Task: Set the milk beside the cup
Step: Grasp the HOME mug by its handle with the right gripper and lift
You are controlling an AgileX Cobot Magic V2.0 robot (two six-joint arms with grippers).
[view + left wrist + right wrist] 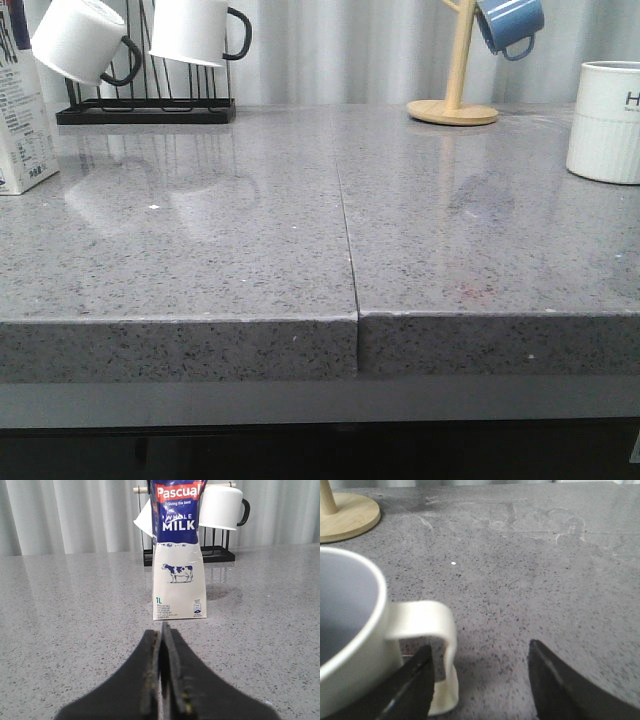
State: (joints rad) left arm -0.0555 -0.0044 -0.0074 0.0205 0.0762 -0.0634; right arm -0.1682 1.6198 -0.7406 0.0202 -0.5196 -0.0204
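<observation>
So the milk (22, 105) is standing upright at the far left edge of the front view, just in front of the black rack (145, 110) with the two white mugs (78, 38) hung on it. The cup (605, 122) it's supposed to end up beside is way over at the right edge — well apart, a wide stretch of table between them. A wooden mug stand (455, 100) with a blue mug (510, 25) sits toward the back right.

Left fingers (161, 645) are pressed together, holding nothing, pointed straight at the carton but not touching it. Right fingers (480, 675) are spread wide, empty, with one tip right by the cup's handle (437, 645) — can't tell if it's actually touching.

Progress-wise I'd say nothing is done yet: carton not grabbed, not lifted, not moved. Everything's left — open the left fingers, grip, carry across, set down beside the cup.
</observation>
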